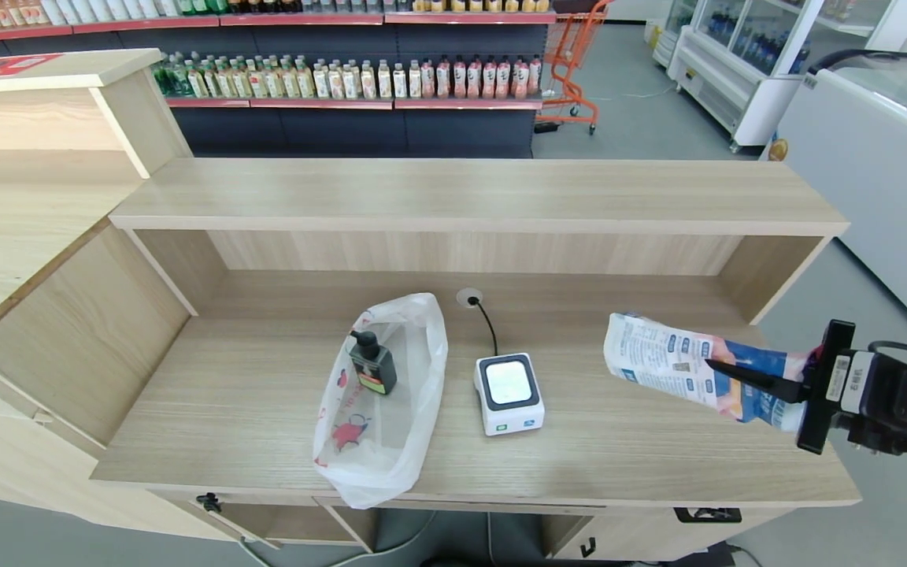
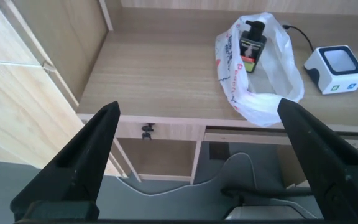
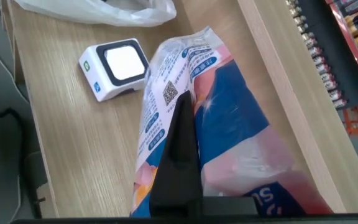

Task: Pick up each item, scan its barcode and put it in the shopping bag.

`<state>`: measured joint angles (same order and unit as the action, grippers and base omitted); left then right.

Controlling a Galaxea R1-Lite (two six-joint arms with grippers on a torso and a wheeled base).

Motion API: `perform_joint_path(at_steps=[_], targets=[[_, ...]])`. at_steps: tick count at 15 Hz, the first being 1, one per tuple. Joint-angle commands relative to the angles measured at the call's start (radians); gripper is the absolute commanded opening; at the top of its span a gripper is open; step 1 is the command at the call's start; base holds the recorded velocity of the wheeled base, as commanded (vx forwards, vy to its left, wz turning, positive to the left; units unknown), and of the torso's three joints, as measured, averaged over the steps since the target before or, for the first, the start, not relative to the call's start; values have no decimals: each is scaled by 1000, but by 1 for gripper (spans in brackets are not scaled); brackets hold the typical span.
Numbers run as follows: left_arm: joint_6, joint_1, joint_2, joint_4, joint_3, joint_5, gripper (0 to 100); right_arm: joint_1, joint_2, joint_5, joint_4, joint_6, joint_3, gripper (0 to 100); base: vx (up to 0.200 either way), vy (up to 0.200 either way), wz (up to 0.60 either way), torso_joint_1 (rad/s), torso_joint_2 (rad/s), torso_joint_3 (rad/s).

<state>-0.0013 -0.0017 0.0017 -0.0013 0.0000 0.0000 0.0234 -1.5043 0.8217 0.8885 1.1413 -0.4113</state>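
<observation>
Over on the right, the right hand (image 1: 725,376) (image 3: 183,134) is clamped on a soft blue, white and pink packet (image 1: 658,361) (image 3: 229,124). One black finger (image 1: 745,376) presses along the packet's upper face. The packet hangs in the air above the right part of the light wooden table (image 1: 249,394), lying nearly level, with its free end pointing left. The right wrist view shows a small square code printed on its white side.

Just left of the packet is the white box-shaped barcode scanner (image 1: 509,391) (image 2: 334,62) (image 3: 115,67), flat on the table with its dark-framed window facing up. A thin black cable (image 1: 488,319) runs from it to a round hole at the far side of the table. Packet and scanner are apart, not touching.

Left again, beside the scanner, the translucent white plastic shopping bag with red print (image 1: 359,465) (image 2: 260,102) (image 3: 104,9) lies on the table, its near end drooping over the near edge. Inside it stands a black pump bottle with a red and green label (image 1: 372,364) (image 2: 252,43), pump head on top.

The left hand (image 2: 197,106) hovers off the near left edge of the table. Its two black fingers (image 2: 73,168) are spread wide, with nothing between them, well apart from the bag.

Far behind the table stands a shelf of bottled drinks (image 1: 343,79).
</observation>
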Motion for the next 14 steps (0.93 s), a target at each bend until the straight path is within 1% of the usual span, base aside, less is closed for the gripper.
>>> perform_joint_path(at_steps=[1,4,5,8,9,12,14], targets=[[0,0,0,0,0,0,100,0,-40,2,0,2,-14,0,0,200,0,7,2,-2],[3,0,0,0,0,0,100,4,-105,2,21,20,-20,0,0,200,0,1,4,-1],[4,0,0,0,0,0,100,9,-159,5,75,40,-20,0,0,200,0,2,-2,2],[3,0,0,0,0,0,100,13,-275,25,219,40,-26,0,0,0,0,0,0,0],[3,0,0,0,0,0,100,15,-338,43,290,37,-29,0,0,0,0,0,0,0],[3,0,0,0,0,0,100,20,-450,109,382,37,-52,0,0,0,0,0,0,0],[3,0,0,0,0,0,100,15,-482,134,398,37,-73,0,0,0,0,0,0,0]])
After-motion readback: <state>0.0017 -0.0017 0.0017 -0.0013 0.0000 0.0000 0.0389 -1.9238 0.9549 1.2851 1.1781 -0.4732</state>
